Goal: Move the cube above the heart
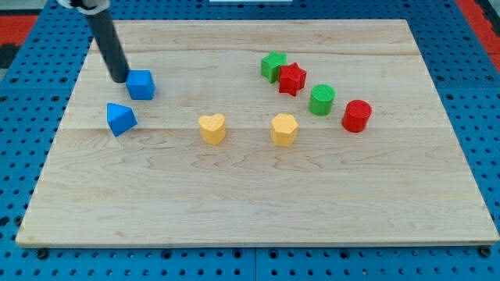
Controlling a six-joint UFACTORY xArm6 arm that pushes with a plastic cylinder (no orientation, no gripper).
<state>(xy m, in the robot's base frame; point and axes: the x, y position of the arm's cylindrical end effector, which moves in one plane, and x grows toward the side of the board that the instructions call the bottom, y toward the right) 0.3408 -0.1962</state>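
- Upper left of the frame: my tip (119, 79) sits right against the left side of the blue cube (141, 84) — touching, as far as I can tell.
- No claw on this arm — just the bare rod, nothing gripped.
- Yellow heart (212, 128) lies centre-left on the wooden board (250, 211), down and right of the cube, well apart.
- Blue triangular block (120, 119) sits just below the cube.
- Yellow hexagon-like block (284, 129) is right of the heart.
- Upper right: green star-like block (273, 65) touches red star (292, 79); then green cylinder (321, 100), red cylinder (356, 115).

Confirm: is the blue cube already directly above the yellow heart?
No, the blue cube sits far toward the view's left of the yellow heart, with my tip at its left side.
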